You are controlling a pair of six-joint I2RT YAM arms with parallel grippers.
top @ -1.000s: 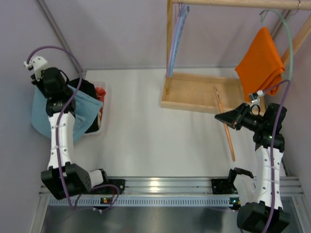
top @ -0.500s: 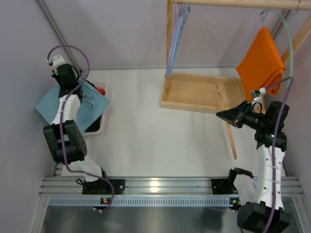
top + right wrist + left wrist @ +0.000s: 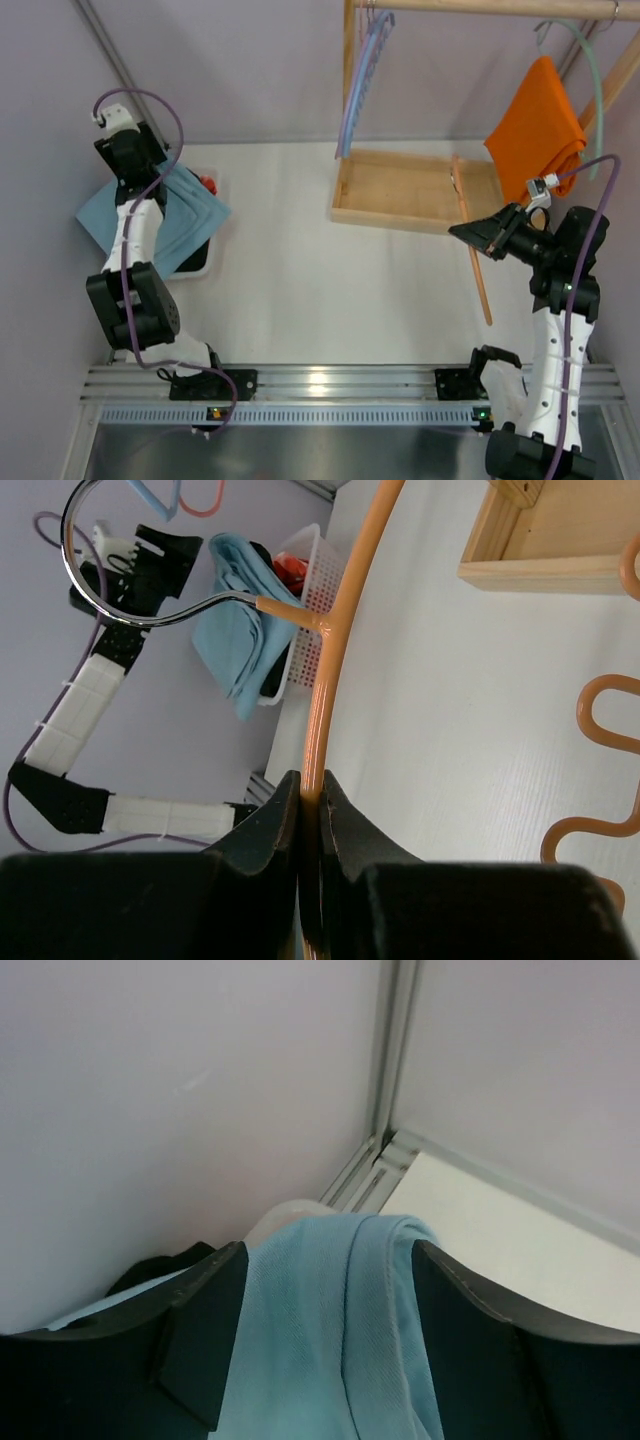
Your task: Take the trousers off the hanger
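Left wrist view shows the left gripper point(image 3: 328, 1252) with its jaws spread wide and the trousers point(image 3: 340, 1350) bunched in the gap between the fingers, seemingly loose rather than pinched. From above, the light blue cloth spreads below and around that gripper. The right wrist view shows it draped over a white basket point(image 3: 300, 655), part of it hanging past the rim. Well apart from all this, the right gripper point(image 3: 310, 780) is clamped tight on the hanger point(image 3: 335, 650). Its bare rod runs through the jaws with the hook out ahead of them, and no cloth is on it. The garment looks to be off, so the step in hand is letting go. To do that well, leave the jaws wide and rise straight away from the cloth, so that no fold snags a finger and drags off the basket
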